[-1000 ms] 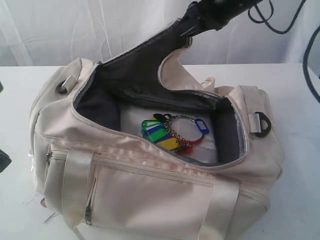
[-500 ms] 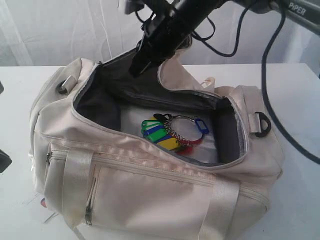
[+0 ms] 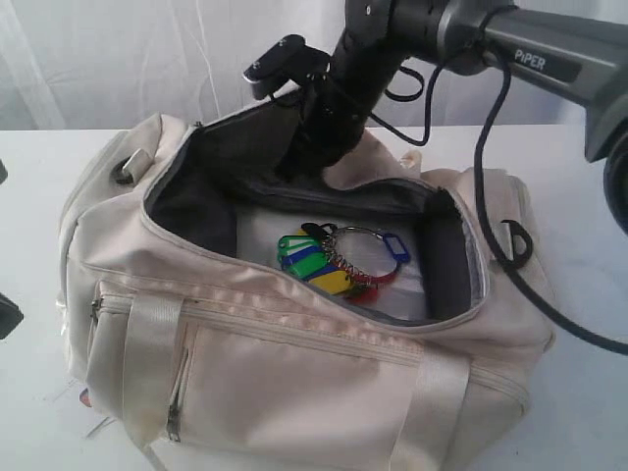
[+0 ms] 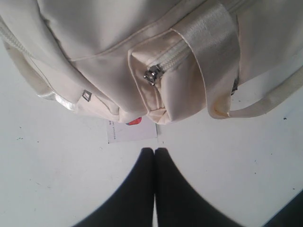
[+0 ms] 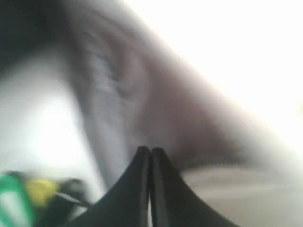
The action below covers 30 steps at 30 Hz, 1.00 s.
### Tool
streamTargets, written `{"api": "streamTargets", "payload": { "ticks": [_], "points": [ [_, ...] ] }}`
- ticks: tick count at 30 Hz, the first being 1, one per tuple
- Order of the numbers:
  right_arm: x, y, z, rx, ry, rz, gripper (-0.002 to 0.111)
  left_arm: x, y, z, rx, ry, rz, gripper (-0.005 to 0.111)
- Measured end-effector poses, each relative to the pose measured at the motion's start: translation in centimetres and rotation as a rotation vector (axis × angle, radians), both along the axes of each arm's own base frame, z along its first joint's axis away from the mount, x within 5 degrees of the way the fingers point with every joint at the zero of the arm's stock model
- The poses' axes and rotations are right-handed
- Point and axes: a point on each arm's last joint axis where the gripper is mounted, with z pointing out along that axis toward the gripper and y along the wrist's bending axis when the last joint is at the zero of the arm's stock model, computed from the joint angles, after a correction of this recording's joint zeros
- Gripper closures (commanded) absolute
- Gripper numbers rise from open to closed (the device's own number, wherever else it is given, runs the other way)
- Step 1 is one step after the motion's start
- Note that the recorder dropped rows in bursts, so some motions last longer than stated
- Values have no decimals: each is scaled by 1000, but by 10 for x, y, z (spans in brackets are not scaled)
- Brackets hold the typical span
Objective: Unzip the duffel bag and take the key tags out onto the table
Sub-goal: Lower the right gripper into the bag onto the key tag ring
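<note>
The cream duffel bag [image 3: 294, 363] lies unzipped on the white table [image 3: 29, 196], its dark lining showing. The key tags [image 3: 339, 260], a bunch in green, blue, yellow and red on metal rings, rest on the bag's floor. My right gripper [image 3: 292, 169] is shut and empty. It points down at the rear lining, behind and above the tags. In the blurred right wrist view its tips [image 5: 151, 150] are pressed together, with the tags [image 5: 19, 196] off to one side. My left gripper [image 4: 155, 151] is shut over the table, just short of the bag's end [image 4: 118, 56].
A white paper label [image 4: 131, 130] pokes out from under the bag. A black cable [image 3: 488, 221] hangs from the right arm over the bag's right end, near a black D-ring [image 3: 517, 245]. A white curtain [image 3: 118, 59] closes off the back.
The right gripper has let go of the raised bag flap, shut, and swung down into the rear of the opening. The flap has sagged lower. The left arm has not moved.
</note>
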Motion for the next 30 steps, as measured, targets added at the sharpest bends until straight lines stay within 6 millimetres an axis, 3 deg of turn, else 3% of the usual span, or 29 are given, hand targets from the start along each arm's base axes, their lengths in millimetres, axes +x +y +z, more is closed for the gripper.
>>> {"api": "streamTargets", "payload": {
  "ticks": [4, 10, 17, 22, 26, 30],
  "points": [
    [18, -19, 1, -165, -166, -163, 108, 0, 0, 0, 0, 0, 0, 107],
    [39, -36, 17, -282, -458, -311, 108, 0, 0, 0, -1, -2, 0, 107],
    [46, -44, 28, -288, -540, -367, 108, 0, 0, 0, -1, -2, 0, 107],
    [22, -50, 62, -221, -395, -319, 108, 0, 0, 0, -2, -4, 0, 107],
    [-22, -43, 89, -70, -127, -21, 108, 0, 0, 0, -2, -4, 0, 107],
    [-45, -26, 97, 97, -6, 180, 108, 0, 0, 0, -2, -4, 0, 107]
  ]
}}
